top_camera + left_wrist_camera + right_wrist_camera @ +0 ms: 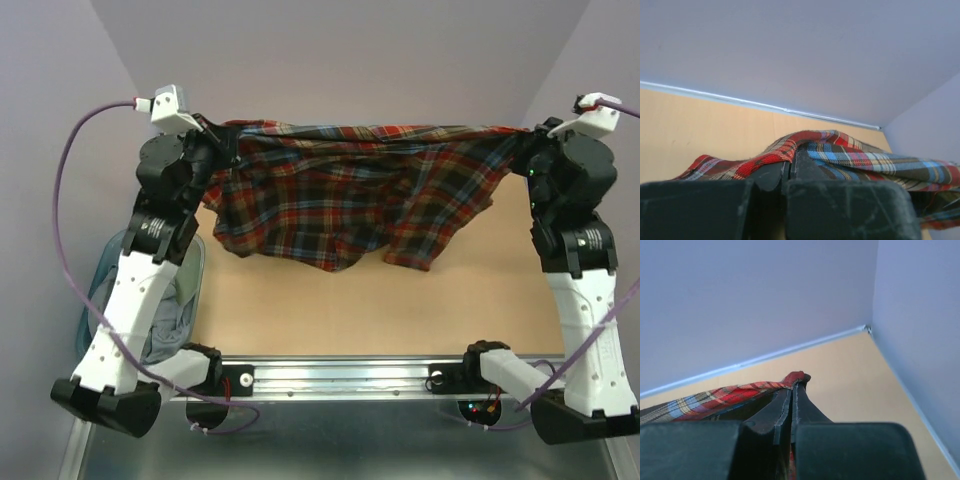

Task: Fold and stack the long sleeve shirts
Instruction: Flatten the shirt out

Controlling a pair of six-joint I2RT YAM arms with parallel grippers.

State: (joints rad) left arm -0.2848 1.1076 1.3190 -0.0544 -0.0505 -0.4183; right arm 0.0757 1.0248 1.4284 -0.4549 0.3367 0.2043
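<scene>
above the tabletop (400, 310) the plaid shirt (340, 200) hangs spread between left jaws and right jaws, both clenched on its top edge; a clothes bin (200, 270) sits on the tabletop, at its left edge.

**No Legible Text in Any View**

No word, brand or number can be read. A pale round badge (153, 228) at the left arm's base, below the plaid shirt (340, 190), and a second badge (592, 240) at the right arm's base, below that shirt, carry print too small to make out.
</scene>
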